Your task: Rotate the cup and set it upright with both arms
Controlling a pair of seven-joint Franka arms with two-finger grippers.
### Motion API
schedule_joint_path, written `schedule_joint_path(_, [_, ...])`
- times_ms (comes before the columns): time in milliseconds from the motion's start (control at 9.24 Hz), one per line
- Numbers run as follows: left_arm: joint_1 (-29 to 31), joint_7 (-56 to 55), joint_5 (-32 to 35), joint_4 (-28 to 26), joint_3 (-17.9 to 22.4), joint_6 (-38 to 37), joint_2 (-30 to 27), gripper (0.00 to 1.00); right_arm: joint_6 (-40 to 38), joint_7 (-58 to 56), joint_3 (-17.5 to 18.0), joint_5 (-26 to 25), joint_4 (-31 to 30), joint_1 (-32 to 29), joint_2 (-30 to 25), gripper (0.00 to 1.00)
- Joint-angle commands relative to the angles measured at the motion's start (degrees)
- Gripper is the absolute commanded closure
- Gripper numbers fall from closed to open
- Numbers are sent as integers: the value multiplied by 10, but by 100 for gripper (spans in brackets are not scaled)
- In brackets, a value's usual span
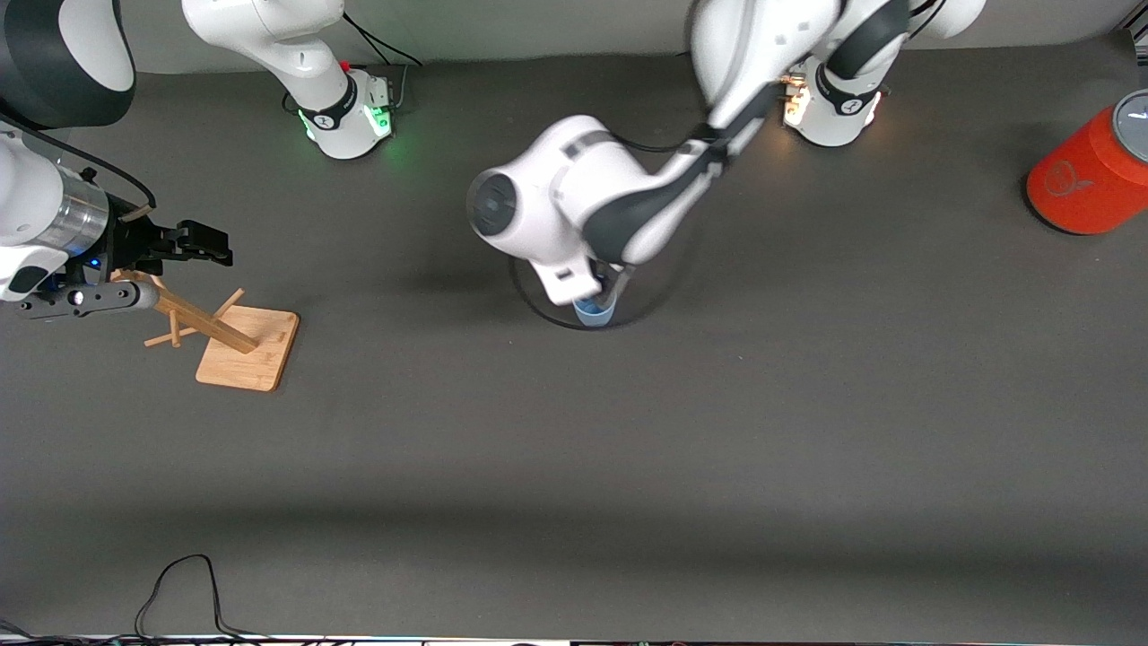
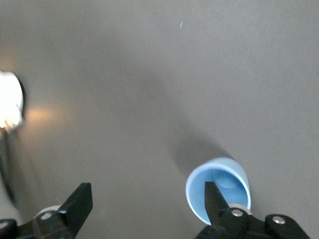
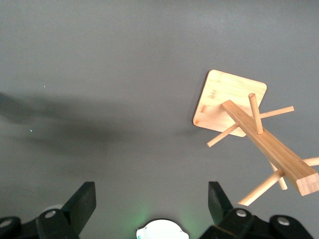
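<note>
The pale-blue cup [image 1: 594, 312] sits on the dark table near the middle, largely covered by the left arm's wrist. In the left wrist view the cup [image 2: 227, 172] turns its open mouth toward the camera. My left gripper [image 2: 146, 191] is open wide above it, and one finger [image 2: 213, 199] shows in front of the cup's mouth; whether it is inside I cannot tell. The left gripper [image 1: 603, 292] is mostly hidden in the front view. My right gripper [image 1: 211, 247] is open and empty, waiting over a wooden peg rack at the right arm's end; it also shows in the right wrist view [image 3: 150, 191].
The wooden peg rack [image 1: 235, 339] on a square base leans under the right gripper and shows in the right wrist view [image 3: 259, 134]. A large orange cylinder with a grey top [image 1: 1090, 175] lies at the left arm's end. A black cable [image 1: 179, 583] lies at the near edge.
</note>
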Motion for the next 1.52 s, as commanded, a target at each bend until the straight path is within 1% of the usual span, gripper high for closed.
schedule_joint_path(0, [94, 255, -20, -45, 2, -31, -88, 0, -6, -11, -1, -10, 10, 1, 5, 0])
schedule_joint_path(108, [148, 336, -10, -91, 1, -11, -130, 0, -6, -11, -1, -10, 10, 2, 5, 0])
schedule_joint_path(217, [181, 432, -10, -120, 2, -8, -160, 0, -6, -11, -1, -10, 10, 2, 4, 0])
schedule_joint_path(325, [222, 525, -13, -170, 1, 1, -206, 0, -6, -11, -1, -10, 10, 2, 4, 0])
schedule_joint_path(433, [265, 614, -23, -244, 0, 32, -271, 0, -6, -11, -1, -10, 10, 4, 4, 0])
schedule_joint_path(541, [328, 695, -66, -336, 0, 77, -356, 0, -6, -11, 0, -10, 9, 5, 3, 0])
schedule_joint_path(650, [383, 803, -85, -400, 3, 93, -422, 0, -6, -11, 0, -10, 9, 5, 3, 0])
schedule_joint_path(758, [446, 935, -96, -430, 4, 93, -466, 0, -6, -14, 0, -9, 9, 4, 3, 0])
schedule_joint_path(866, [490, 1033, -108, -446, 8, 104, -498, 0, -6, -14, 0, -10, 10, 4, 3, 0])
schedule_joint_path(975, [503, 1074, -122, -475, 20, 145, -531, 0, -5, -15, -1, -10, 12, 4, -1, 0])
schedule_joint_path(1083, [502, 1074, -125, -510, 33, 195, -556, 0, -6, -15, -6, -10, 14, 0, -12, 0])
schedule_joint_path(1408, [502, 1076, -126, -509, 39, 215, -556, 0, 24, -14, -21, -2, -3, 5, -34, 0])
